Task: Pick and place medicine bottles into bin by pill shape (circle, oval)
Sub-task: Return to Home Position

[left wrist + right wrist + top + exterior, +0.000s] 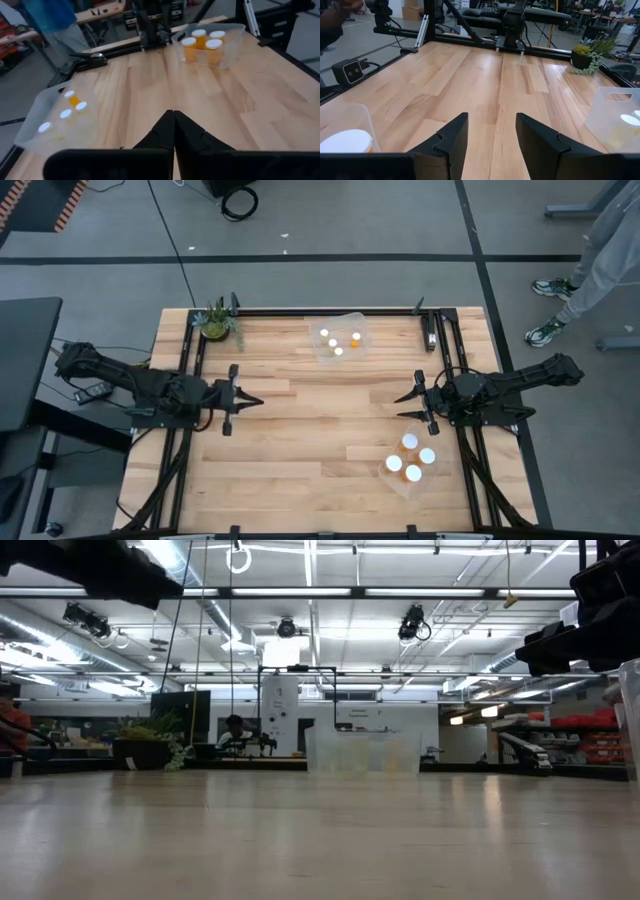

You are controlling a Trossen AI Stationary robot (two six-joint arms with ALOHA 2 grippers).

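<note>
Several orange medicine bottles with white caps stand in two clear bins. The far bin [340, 338] at the table's far middle holds several bottles [333, 342]; all stand upright. The near-right bin [412, 463] holds several upright bottles [410, 442]. My left gripper [258, 401] is shut and empty over the table's left middle. My right gripper [400, 397] is open and empty over the right middle, just beyond the near-right bin. Both bins also show in the left wrist view [207, 45] [60, 117].
A small potted plant [216, 322] stands at the table's far left corner. A black frame [300, 311] runs along the far and side edges. A person [590, 270] stands beyond the far right corner. Bare wood lies between the two grippers.
</note>
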